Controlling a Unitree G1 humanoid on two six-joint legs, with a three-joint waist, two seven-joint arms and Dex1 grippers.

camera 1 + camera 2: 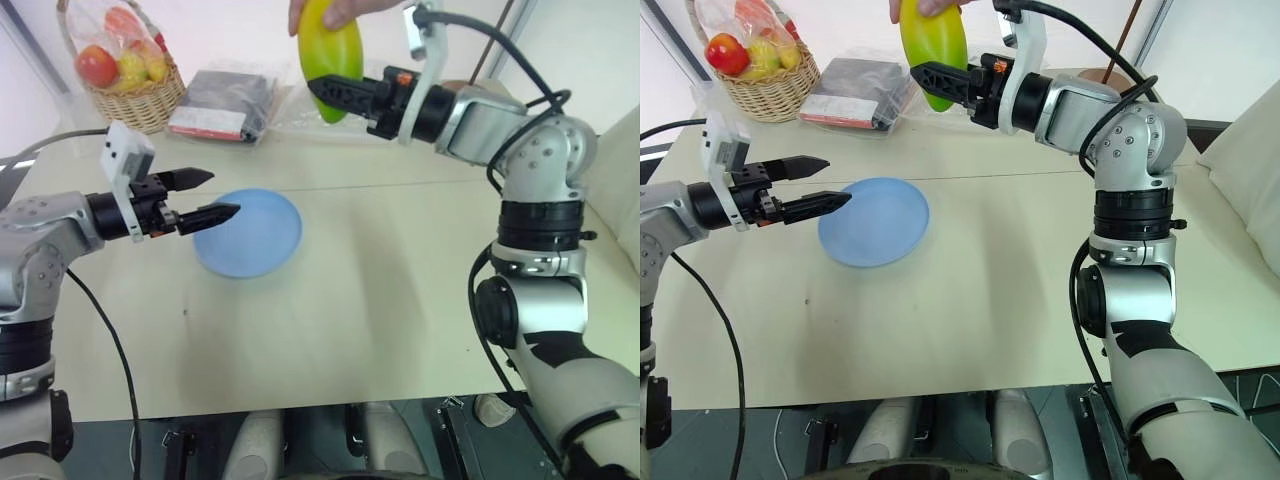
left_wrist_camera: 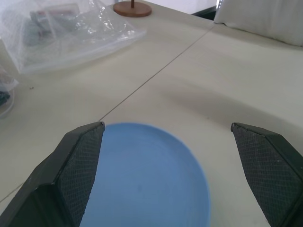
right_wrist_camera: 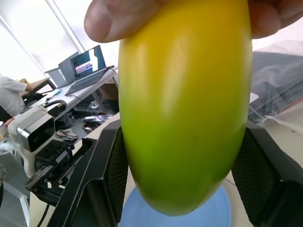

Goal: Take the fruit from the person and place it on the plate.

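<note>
Presently the right gripper (image 1: pixel 335 95) is clamped on the lower green end of the fruit (image 1: pixel 331 55), its two black fingers with cross-hatched pads (image 3: pixel 116 175) pressed against either flank of the smooth skin. That fruit is an elongated oval, glossy, yellow at the top shading to green below, held upright in the air above the far part of the table (image 1: pixel 400 300). The person's hand (image 1: pixel 335 12) grips the yellow upper end from above, thumb and fingers wrapped over the top, so both parties hold it at once.

Lower down, the left gripper (image 1: pixel 215 197) stands with its fingers spread apart and nothing between them, hovering level at the near-left edge of the plate (image 1: pixel 250 232). The plate is round, flat, plain light blue with a matte face, lying on the pale cream tabletop below and nearer than the fruit, well apart from it.

Farther back sit a woven wicker basket (image 1: pixel 140 100) holding round red and yellow fruits in a clear bag, a dark packet in crinkled clear plastic (image 1: pixel 225 103), and a round brown wooden base (image 2: pixel 132 8)
</note>
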